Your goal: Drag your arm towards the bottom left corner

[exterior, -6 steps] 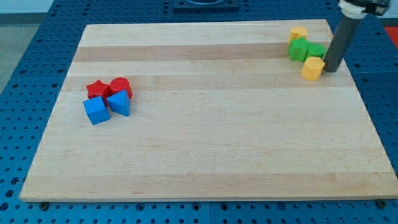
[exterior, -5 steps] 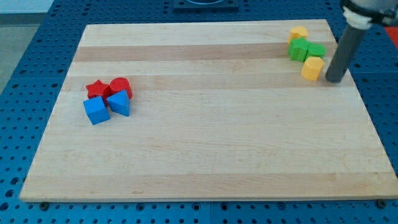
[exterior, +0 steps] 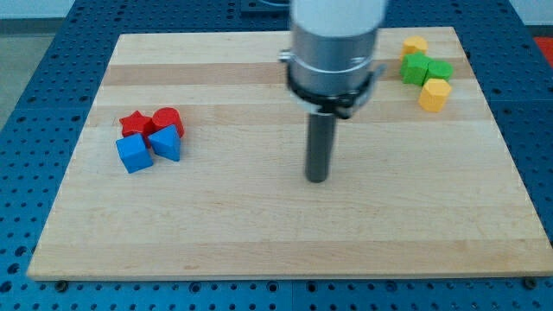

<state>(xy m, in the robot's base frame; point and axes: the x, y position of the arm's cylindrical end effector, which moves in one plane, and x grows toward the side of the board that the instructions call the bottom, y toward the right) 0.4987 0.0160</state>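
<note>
My tip [exterior: 317, 179] rests on the wooden board [exterior: 259, 233] near its middle, slightly right of centre. It touches no block. At the view's left lies a tight cluster: a red star [exterior: 132, 123], a red rounded block [exterior: 168, 119], a blue cube [exterior: 134, 153] and a blue wedge-like block [exterior: 165, 142]. At the view's top right lies another cluster: a yellow block [exterior: 415, 45], two green blocks [exterior: 416, 68] [exterior: 439, 71] and a yellow-orange block [exterior: 434, 94]. The left cluster is far to the left of my tip.
The arm's grey body [exterior: 335, 43] hangs over the board's upper middle and hides part of it. A blue perforated table [exterior: 34, 104] surrounds the board on all sides.
My tip has moved from beside the yellow-orange block at the top right down and left to near the board's middle. No block has moved.
</note>
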